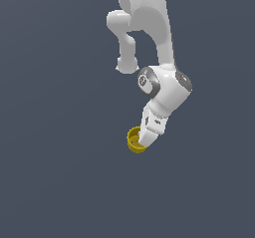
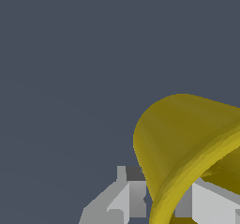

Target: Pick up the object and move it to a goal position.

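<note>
The white tool is clamped on the small yellow cup, 1 finger inside the rim and 1 outside, pinching the wall so the cup hangs tilted at its tip for carrying.

The background is one plain surface of dark blue-grey colour, and it fills the exterior view from 12 o'clock around to 12 o'clock again. It carries no pattern, no line and no edge. The light is soft and even. In the wrist view the same flat blue-grey colour appears.
</note>
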Action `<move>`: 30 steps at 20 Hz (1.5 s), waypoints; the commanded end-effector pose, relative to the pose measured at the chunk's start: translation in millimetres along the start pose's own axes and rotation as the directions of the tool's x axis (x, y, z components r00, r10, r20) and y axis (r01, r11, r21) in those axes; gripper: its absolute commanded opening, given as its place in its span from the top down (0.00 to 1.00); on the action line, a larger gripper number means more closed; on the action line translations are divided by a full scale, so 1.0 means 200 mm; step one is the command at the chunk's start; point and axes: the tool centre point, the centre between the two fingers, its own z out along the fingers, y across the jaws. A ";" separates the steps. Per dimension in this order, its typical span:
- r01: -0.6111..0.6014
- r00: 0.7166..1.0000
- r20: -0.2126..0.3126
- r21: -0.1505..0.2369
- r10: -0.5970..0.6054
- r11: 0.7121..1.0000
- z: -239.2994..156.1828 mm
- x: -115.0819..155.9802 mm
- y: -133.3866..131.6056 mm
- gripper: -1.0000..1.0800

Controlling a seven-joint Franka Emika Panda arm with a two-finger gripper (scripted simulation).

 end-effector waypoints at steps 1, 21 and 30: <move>-0.002 1.000 -0.001 -0.003 0.002 1.000 -0.07 -0.09 0.00 1.00; -0.002 1.000 -0.004 -0.003 0.002 1.000 -0.79 -0.99 -0.03 1.00; -0.002 1.000 -0.003 -0.003 0.002 1.000 -1.01 -1.27 -0.03 1.00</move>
